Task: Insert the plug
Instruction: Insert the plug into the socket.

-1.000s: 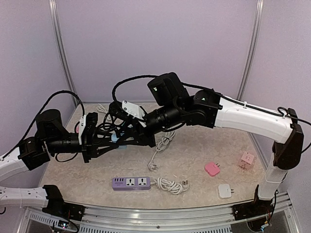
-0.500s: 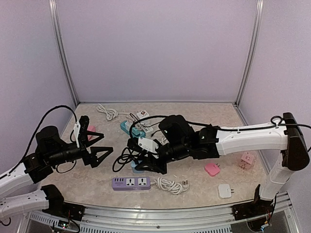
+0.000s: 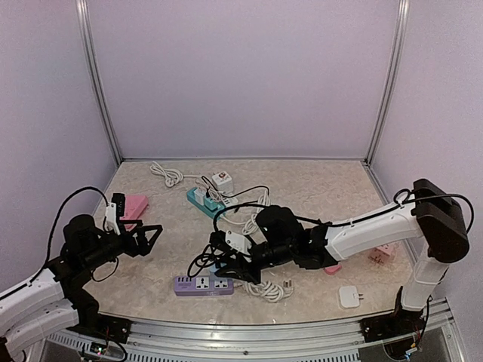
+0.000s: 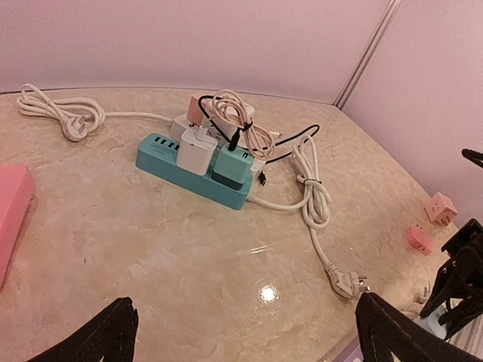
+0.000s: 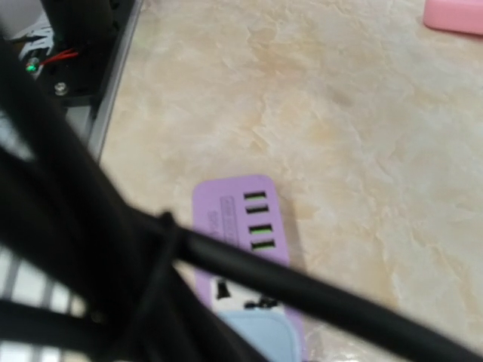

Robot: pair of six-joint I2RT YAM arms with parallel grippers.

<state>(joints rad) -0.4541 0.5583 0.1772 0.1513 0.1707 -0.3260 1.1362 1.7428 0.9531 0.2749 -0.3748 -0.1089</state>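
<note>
Right arm stretched low over the table [image 3: 317, 196]. Its end effector [image 3: 226, 264] is grasping the pale blue plug [image 5: 256, 335], right above the purple power strip [image 3: 202, 284]. Left arm crouched left of strip, end effector [image 3: 149, 236] released, fingers wide.

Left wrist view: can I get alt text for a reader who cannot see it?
A teal power strip lies on the marble table with a white adapter and a green adapter plugged in, a white cord trailing beside it. The left gripper is open and empty, its fingertips at the bottom corners.
</note>
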